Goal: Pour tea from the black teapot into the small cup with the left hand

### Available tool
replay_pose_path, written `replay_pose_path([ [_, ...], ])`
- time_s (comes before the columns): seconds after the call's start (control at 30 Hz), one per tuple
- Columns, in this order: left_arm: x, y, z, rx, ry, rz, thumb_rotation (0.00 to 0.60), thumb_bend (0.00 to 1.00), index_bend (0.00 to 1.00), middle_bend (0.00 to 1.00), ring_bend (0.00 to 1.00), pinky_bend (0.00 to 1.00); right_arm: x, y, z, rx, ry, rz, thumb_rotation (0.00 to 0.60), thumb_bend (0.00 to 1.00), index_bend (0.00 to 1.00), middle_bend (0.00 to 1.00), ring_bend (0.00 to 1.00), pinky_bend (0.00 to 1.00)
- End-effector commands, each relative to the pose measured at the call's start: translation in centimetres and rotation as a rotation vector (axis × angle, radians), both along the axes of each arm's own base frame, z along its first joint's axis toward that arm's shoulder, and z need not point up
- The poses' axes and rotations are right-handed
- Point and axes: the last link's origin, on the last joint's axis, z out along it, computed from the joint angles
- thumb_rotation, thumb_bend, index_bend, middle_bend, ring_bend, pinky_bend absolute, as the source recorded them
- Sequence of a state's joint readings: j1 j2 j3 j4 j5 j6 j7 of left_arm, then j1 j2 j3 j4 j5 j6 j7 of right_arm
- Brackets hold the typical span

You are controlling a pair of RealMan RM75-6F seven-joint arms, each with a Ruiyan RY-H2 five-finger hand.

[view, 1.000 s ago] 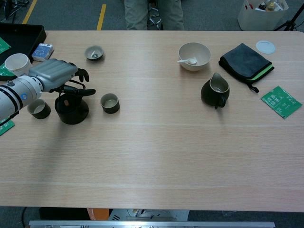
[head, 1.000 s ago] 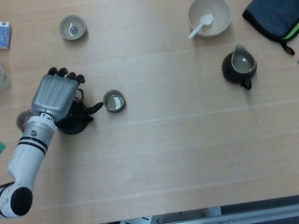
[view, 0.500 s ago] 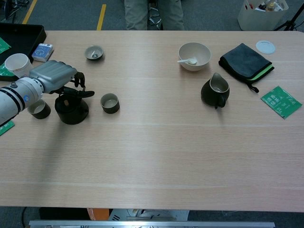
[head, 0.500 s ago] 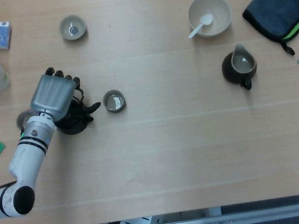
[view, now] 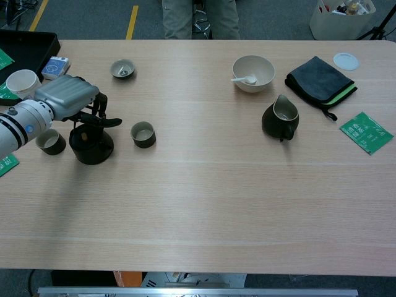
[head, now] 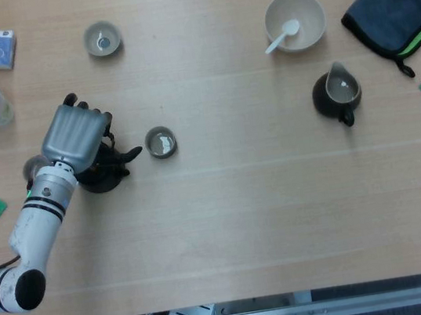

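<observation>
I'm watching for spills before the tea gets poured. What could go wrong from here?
The left hand sits over the black teapot, hiding the grip, so the pot might slip when lifted. The small cup by the spout is a narrow target, so tea could land on the table. Another cup close behind the hand could be knocked.

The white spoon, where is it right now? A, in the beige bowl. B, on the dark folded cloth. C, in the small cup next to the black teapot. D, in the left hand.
A: the white spoon lies in the beige bowl at the far side of the table, well away from the left hand at the black teapot.
</observation>
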State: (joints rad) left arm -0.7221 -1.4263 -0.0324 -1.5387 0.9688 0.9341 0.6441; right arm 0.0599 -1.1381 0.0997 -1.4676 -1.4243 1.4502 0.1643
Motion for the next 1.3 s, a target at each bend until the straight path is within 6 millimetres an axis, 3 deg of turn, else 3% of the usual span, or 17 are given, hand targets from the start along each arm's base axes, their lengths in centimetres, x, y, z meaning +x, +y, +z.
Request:
replay_pose_path([
  [0.03, 0.1, -0.2, 0.3, 0.004, 0.003, -0.011, 0.039, 0.11, 0.47, 0.48, 0.34, 0.18, 0.0, 0.0, 0.0, 0.000, -0.001, 0.000, 0.600, 0.01, 0.18, 0.20, 0.13, 0.14],
  [0.83, 0.4, -1.8, 0.0, -0.027, 0.035, -0.046, 0.046, 0.11, 0.55, 0.57, 0.41, 0.18, -0.2, 0.0, -0.1, 0.003, -0.004, -0.006, 0.600, 0.01, 0.18, 0.20, 0.13, 0.14],
  [1.3, 0.9, -2.1, -0.6, -0.049, 0.046, -0.066, 0.045, 0.11, 0.64, 0.70, 0.52, 0.18, -0.4, 0.1, 0.0, -0.003, -0.005, -0.011, 0.600, 0.01, 0.18, 0.20, 0.13, 0.14],
])
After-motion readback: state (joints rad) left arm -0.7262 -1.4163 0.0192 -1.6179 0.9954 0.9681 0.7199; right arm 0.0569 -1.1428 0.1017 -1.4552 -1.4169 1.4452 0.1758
